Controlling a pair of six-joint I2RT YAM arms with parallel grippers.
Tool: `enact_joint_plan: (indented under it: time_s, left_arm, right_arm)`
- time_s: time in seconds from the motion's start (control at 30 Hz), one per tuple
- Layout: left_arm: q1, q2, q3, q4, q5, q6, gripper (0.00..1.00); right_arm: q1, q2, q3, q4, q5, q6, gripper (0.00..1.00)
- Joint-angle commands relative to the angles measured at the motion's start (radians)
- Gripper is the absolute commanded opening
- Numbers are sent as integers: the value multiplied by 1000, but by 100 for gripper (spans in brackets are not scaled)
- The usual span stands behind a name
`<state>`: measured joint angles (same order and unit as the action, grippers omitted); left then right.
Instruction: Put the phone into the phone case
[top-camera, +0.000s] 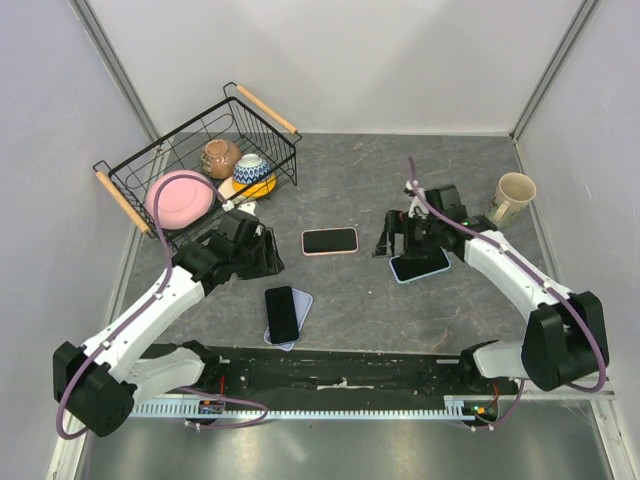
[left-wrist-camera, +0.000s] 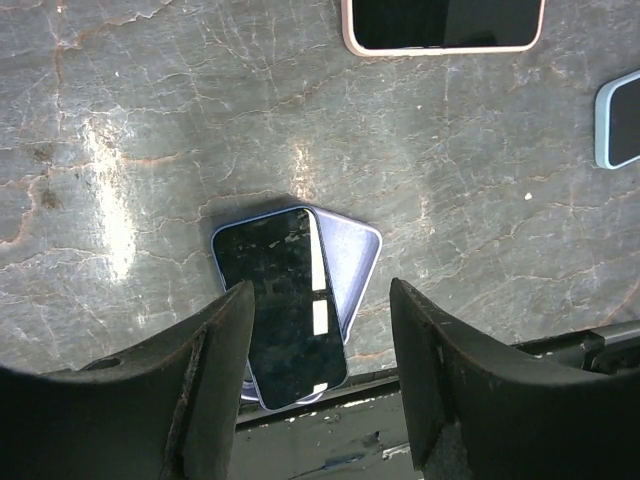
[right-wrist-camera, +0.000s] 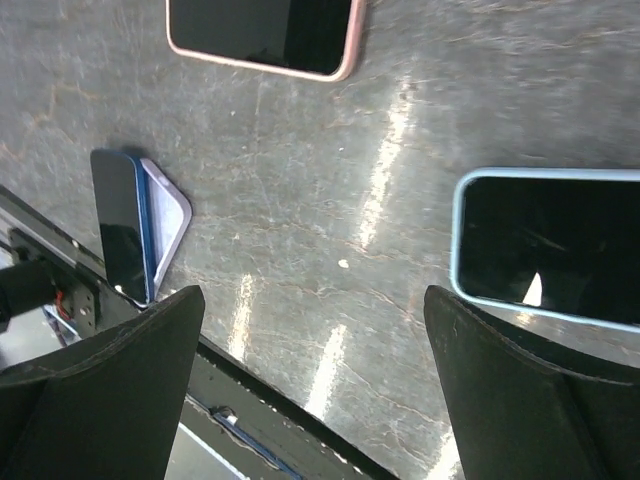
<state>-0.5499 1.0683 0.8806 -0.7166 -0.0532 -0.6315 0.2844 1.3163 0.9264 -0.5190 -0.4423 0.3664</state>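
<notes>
A dark-screened phone (top-camera: 281, 313) lies crooked on top of a lavender phone case (top-camera: 303, 305) near the table's front edge, half covering it. The left wrist view shows the phone (left-wrist-camera: 280, 315) overhanging the case (left-wrist-camera: 347, 258) at the near end. My left gripper (top-camera: 266, 258) hangs open, up and to the left of the pair, its fingers (left-wrist-camera: 215, 385) clear of the phone. My right gripper (top-camera: 390, 240) is wide open over bare table, with nothing between its fingers (right-wrist-camera: 110, 390). It also sees the phone (right-wrist-camera: 120, 225) and case (right-wrist-camera: 168, 212) at far left.
A pink-cased phone (top-camera: 330, 241) lies mid-table and a light-blue-cased phone (top-camera: 420, 265) sits under the right arm. A wire basket (top-camera: 140, 160) at back left holds a pink bowl (top-camera: 180, 197), a brown pot (top-camera: 219, 157) and a patterned bowl (top-camera: 251, 168). A cream mug (top-camera: 513, 197) stands at right.
</notes>
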Motion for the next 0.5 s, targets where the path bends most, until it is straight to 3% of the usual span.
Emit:
enact_joint_plan:
  time_s: [0.0, 0.27, 0.47]
  left_arm:
    - [5, -62, 58, -12, -22, 4, 64]
    - [5, -192, 147, -17, -92, 16, 64]
    - [5, -295, 181, -33, -146, 3, 64]
  right_arm:
    - [145, 61, 77, 28, 86, 8, 98]
    - [427, 297, 169, 93, 146, 51, 89]
    - [588, 481, 298, 88, 209, 37, 72]
